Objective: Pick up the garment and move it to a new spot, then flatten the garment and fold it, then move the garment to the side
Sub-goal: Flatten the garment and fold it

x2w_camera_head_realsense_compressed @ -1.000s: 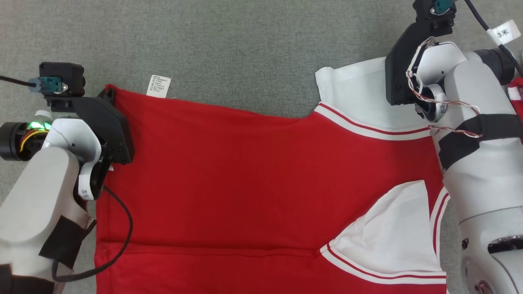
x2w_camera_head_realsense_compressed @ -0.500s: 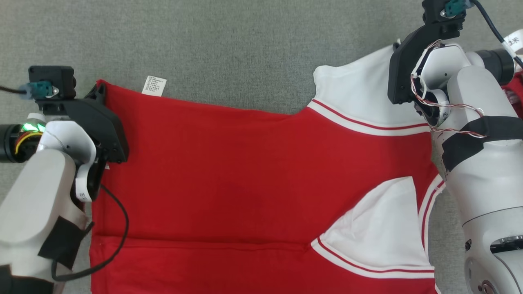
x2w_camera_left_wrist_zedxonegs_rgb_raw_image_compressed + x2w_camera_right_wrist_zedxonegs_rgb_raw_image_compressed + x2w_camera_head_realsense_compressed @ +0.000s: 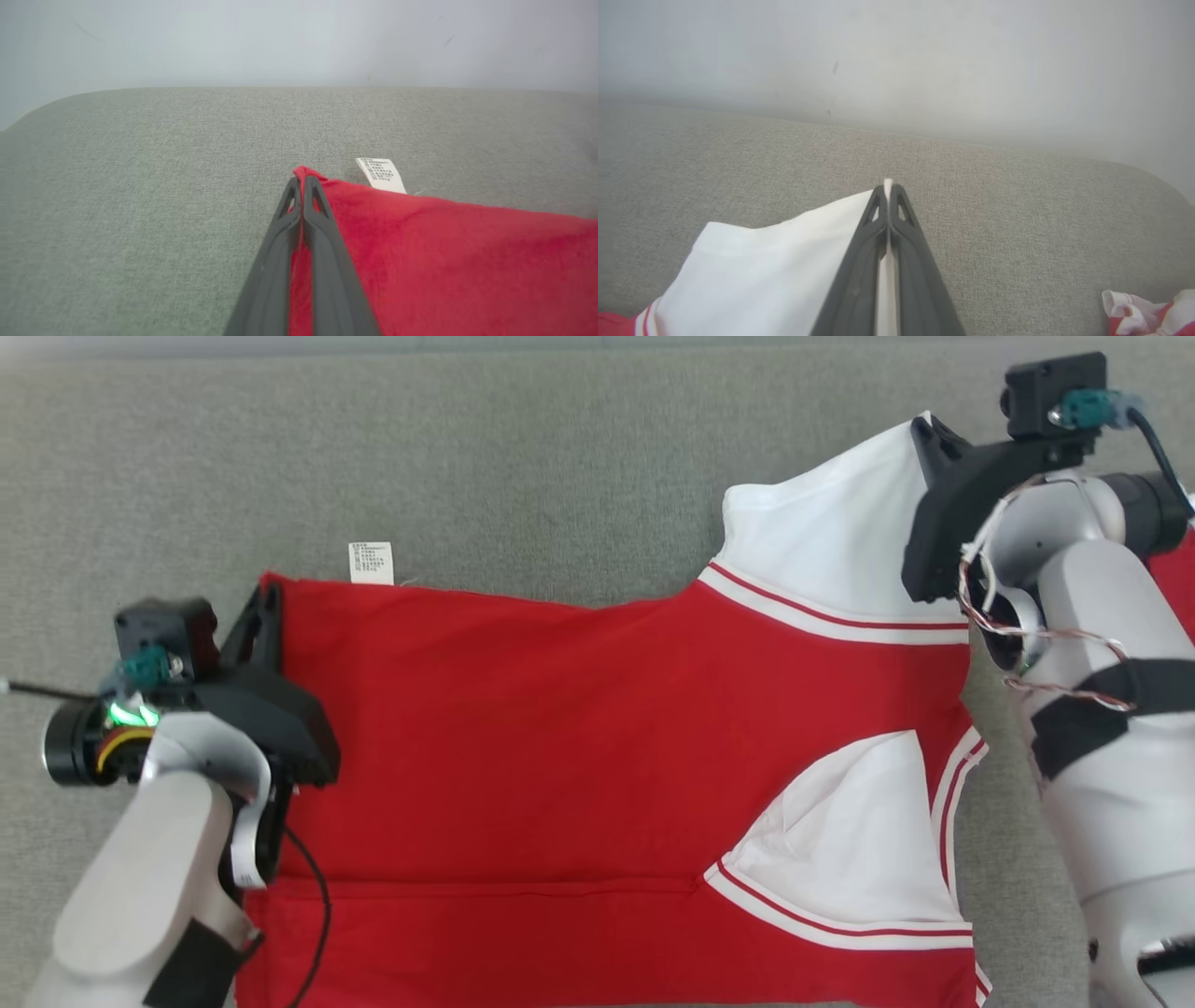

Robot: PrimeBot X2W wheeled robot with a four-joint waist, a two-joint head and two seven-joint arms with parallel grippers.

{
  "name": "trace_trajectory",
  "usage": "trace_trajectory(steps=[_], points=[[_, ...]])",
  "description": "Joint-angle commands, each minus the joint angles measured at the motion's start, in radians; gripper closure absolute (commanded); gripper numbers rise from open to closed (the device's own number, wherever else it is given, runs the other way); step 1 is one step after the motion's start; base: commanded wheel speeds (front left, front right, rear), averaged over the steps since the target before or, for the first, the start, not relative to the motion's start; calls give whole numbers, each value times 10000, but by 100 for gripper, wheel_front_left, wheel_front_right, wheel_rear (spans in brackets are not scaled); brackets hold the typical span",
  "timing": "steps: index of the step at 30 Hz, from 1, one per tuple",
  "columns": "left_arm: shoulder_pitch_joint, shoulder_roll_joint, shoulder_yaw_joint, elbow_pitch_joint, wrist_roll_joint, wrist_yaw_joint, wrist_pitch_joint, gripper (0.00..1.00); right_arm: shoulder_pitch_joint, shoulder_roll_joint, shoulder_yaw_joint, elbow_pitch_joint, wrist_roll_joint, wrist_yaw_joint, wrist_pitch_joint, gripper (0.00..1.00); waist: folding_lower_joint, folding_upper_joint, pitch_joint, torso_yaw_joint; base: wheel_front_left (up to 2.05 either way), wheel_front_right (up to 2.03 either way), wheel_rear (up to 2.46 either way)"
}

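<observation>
1. The garment [image 3: 560, 737], a red shirt with white sleeves, is lying spread on the grey tabletop [image 3: 560, 457]. In the head view its hem is pointing to 9 o'clock and its shoulders to 3 o'clock
2. The left end effector [image 3: 271, 593] is pinching the far hem corner at about 9 o'clock, its fingers pressed together with red cloth between them. The label [image 3: 371, 563] is sitting just beside that corner, on its 3 o'clock side
3. The right end effector [image 3: 924, 425] is pinching the tip of the far sleeve [image 3: 822, 551] at about 2 o'clock. Its fingers are pressed together on a thin edge of white cloth
4. The two grips are sitting at opposite ends of the far edge, most likely so that the arms can be pulling it taut between them. The far sleeve is being drawn out to a point toward the right grip
5. The near sleeve [image 3: 850, 840] is lying turned in over the red body at about 4 o'clock, and a crease is running across the body toward 6 o'clock. Flattening is therefore looking unfinished and folding not yet begun
6. A cloth bundle [image 3: 1148, 312] in red and white is lying at 5 o'clock in the right wrist view, well apart from the sleeve. Any drag toward that side is risking a tangle with it
</observation>
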Motion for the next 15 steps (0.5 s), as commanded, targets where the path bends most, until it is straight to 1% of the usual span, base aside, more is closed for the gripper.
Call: trace_trajectory(steps=[1,4,7,9,12,15], points=[[309,21,-38,-132,57,45,-182,100,345,-187,132,-397,246,3,-15,100,0,-1,-319,43,0,0,0],[846,108,-121,-374,98,33,-400,100,1175,-404,602,-1468,1100,3,525,100,0,-1,-614,37,0,0,0],[1436,252,-206,-629,242,175,-668,100,2211,-988,961,-2875,1790,3,1354,100,0,-1,-898,-8,0,0,0],[1849,300,-240,-799,295,228,-872,100,3024,-1243,1090,-3914,2230,3,1959,100,0,-1,-1060,-40,0,0,0],[2449,437,-277,-901,314,261,-1149,100,4181,-1612,937,-5559,2856,3,2708,100,0,-1,-1273,-95,0,0,0],[2930,472,-190,-918,159,349,-1332,100,5290,-1867,665,-7050,3136,3,3429,100,0,-1,-1403,-176,0,0,0]])
